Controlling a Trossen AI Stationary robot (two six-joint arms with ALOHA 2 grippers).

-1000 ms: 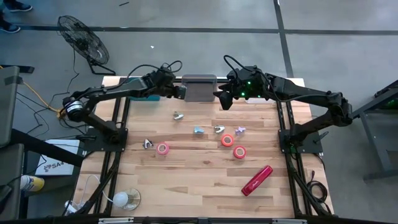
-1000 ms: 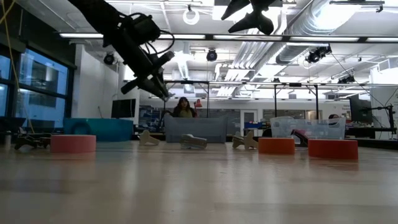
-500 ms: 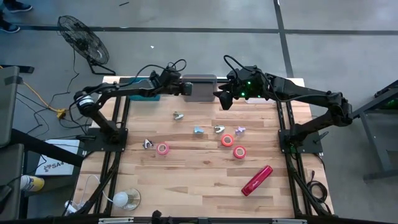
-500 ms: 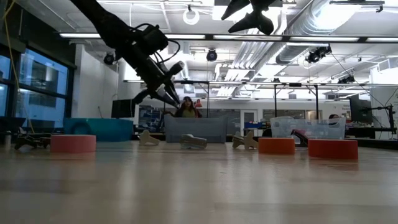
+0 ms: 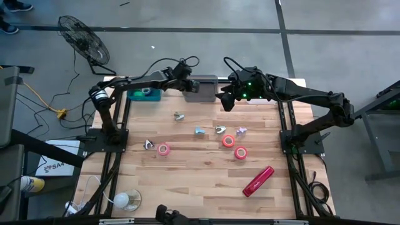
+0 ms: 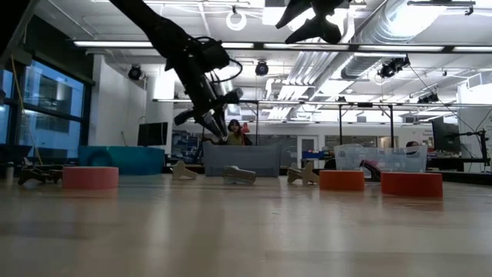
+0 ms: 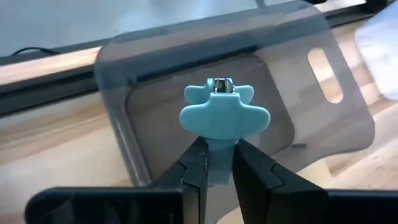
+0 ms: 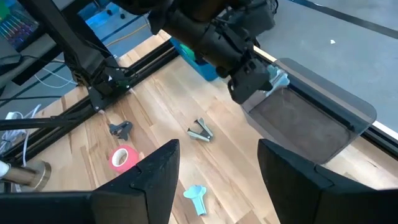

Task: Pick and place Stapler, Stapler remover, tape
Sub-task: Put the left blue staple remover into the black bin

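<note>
Worktop (image 5: 200, 187), pale wood planks, listed left to right as the high view shows it.

1. Teal bin (image 5: 144, 94), far left corner; a green item and a small pale one inside, too small to tell what they are.
2. Left gripper (image 7: 216, 163), over the near-left edge of the grey tray (image 5: 200, 88). Jaws closed on a light-blue staple remover (image 7: 224, 114), pinched at its narrow stem, winged head pointing down into the tray. Judged light, rigid plastic, slick; the stem is the sensible hold and looks secure.
3. Dark staple remover (image 5: 149, 144) and pink tape roll (image 5: 163, 149), just beside each other, left of centre.
4. Metal-jawed staple remover (image 5: 179, 115), near the tray.
5. Light-blue staple remover on the worktop (image 5: 199, 130), centre; another remover (image 5: 220, 129) just right of it.
6. Right gripper (image 5: 225, 101), hovering off the tray's right end, jaws partly apart, holding nothing.
7. Orange-red tape rolls, two (image 5: 229, 140) (image 5: 241, 152), near each other; a small purple remover (image 5: 241, 130) beside the upper one. Rolls judged light and stiff; grip across the ring wall.
8. Stapler (image 5: 258, 180), red, lying slantwise near the right front, well apart from both arms. Judged the heaviest item, hard and smooth; best taken across its narrow body near the middle so it does not tip.
</note>
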